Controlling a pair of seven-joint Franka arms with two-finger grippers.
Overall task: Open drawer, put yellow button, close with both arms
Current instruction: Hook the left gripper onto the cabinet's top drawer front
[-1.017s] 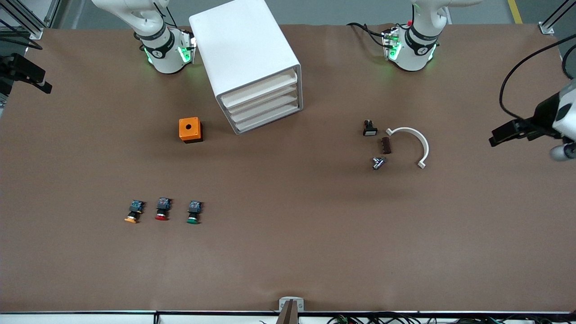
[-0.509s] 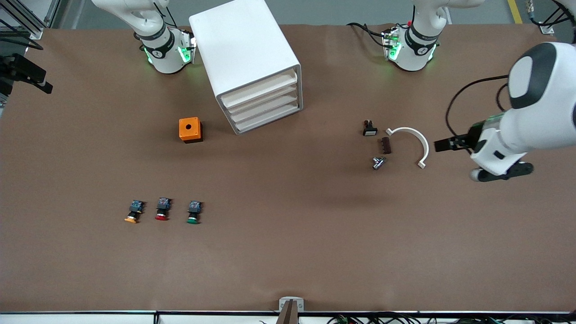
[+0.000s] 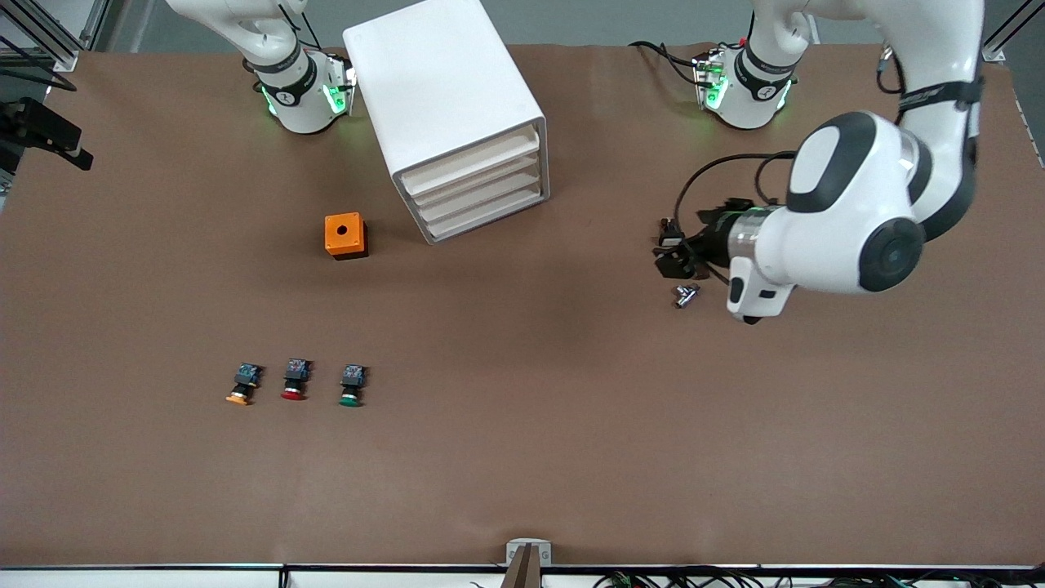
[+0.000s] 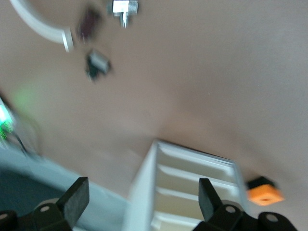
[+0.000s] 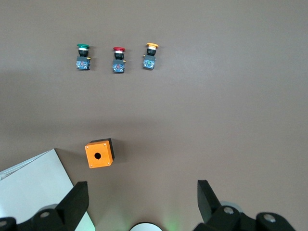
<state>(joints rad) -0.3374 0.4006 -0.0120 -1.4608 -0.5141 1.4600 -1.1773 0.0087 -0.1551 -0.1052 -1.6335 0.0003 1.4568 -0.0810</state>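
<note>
The white cabinet [image 3: 445,98] stands near the right arm's base, with all four drawers closed. The drawer [image 3: 472,162] is the uppermost one. The yellow button [image 3: 238,393] lies on the table nearer to the front camera, at the end of a row with a red one [image 3: 294,386] and a green one [image 3: 351,393]. It also shows in the right wrist view [image 5: 151,55]. My left gripper [image 3: 672,260] is open and empty over small loose parts, facing the cabinet [image 4: 144,192]. My right gripper [image 5: 143,202] is open and empty, high up at the left edge of the front view.
An orange box [image 3: 345,235] with a hole in its top sits beside the cabinet, nearer to the front camera. A silver part [image 3: 686,296] and a small black switch [image 3: 669,234] lie under the left gripper. The left arm's big white elbow [image 3: 849,216] covers more parts.
The left arm has swung in from the left arm's end of the table toward the middle. Its gripper is now over the small parts. The right arm has not moved.
</note>
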